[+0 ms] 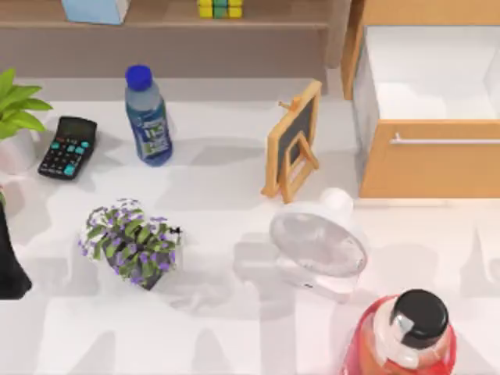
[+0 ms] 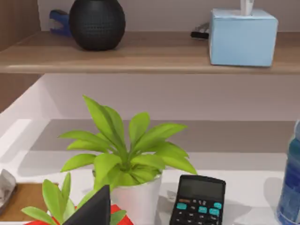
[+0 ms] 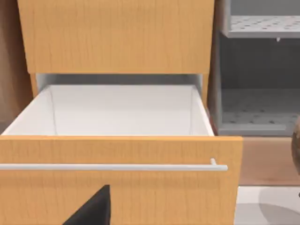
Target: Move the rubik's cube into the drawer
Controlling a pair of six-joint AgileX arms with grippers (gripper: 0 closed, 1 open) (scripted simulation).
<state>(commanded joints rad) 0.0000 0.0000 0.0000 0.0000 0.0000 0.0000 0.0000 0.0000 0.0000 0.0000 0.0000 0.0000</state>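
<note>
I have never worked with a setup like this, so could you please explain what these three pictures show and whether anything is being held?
This is a simulated table with two AgileX arms. One picture looks down from above; the other two come from cameras on the arms' wrists.

From above, the rubik's cube sits on the long brown shelf at the back. The drawer at the table's right stands open with a white, empty inside. On the table are a calculator, a water bottle, a small chalkboard easel, a white fan, a purple-flowered plant and a red bottle with a black cap.

The left wrist camera faces a green potted plant, the calculator and a light-blue box on the shelf. The right wrist camera faces the open drawer.

Nothing appears to be held.
</note>
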